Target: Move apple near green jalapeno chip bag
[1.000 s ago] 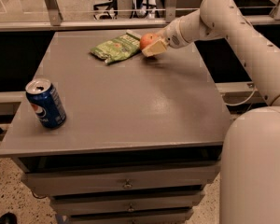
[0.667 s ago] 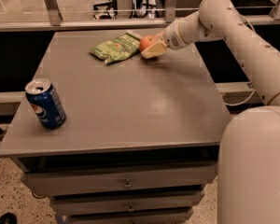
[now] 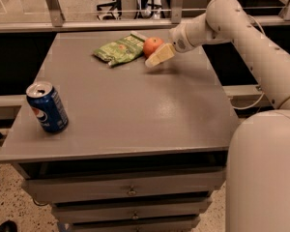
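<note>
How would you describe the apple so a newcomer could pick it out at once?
Start at the grey table and look to its far edge, where a crinkled green chip bag lies. Just right of the bag, with the gripper close beside it, sits the apple. It is the only round, orange-red thing there; the blue soda can stands at the near left.

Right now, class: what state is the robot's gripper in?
Gripper: beside the round orange-red apple, near the crinkled light-green chip bag; open, holding nothing.
</note>
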Robot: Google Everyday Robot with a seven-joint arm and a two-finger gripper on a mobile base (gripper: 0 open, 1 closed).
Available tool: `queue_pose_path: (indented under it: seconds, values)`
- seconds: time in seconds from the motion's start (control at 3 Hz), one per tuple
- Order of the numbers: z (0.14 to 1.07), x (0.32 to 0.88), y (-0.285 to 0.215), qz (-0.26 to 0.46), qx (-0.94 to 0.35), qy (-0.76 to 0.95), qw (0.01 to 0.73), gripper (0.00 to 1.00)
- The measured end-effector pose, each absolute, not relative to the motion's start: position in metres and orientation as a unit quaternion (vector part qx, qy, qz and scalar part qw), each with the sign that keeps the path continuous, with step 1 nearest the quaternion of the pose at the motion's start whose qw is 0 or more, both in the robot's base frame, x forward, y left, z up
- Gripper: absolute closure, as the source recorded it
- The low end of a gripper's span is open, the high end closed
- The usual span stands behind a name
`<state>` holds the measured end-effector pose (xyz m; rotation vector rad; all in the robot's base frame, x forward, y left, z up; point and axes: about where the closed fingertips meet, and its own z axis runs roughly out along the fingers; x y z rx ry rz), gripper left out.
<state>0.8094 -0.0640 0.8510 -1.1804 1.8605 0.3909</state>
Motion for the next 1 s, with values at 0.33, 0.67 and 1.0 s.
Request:
queue_pose_path:
  seconds: [0.33,0.67,1.0]
  values:
    - [0.858,0.799,-0.082,0.154,-0.459,0.753,0.445,0.0]
    - [0.879,0.769,-0.119,0.166,-0.428,0.75,0.476,0.0]
    - [0.916,0.722,-0.16,0.181,-0.388,0.731,0.53,0.0]
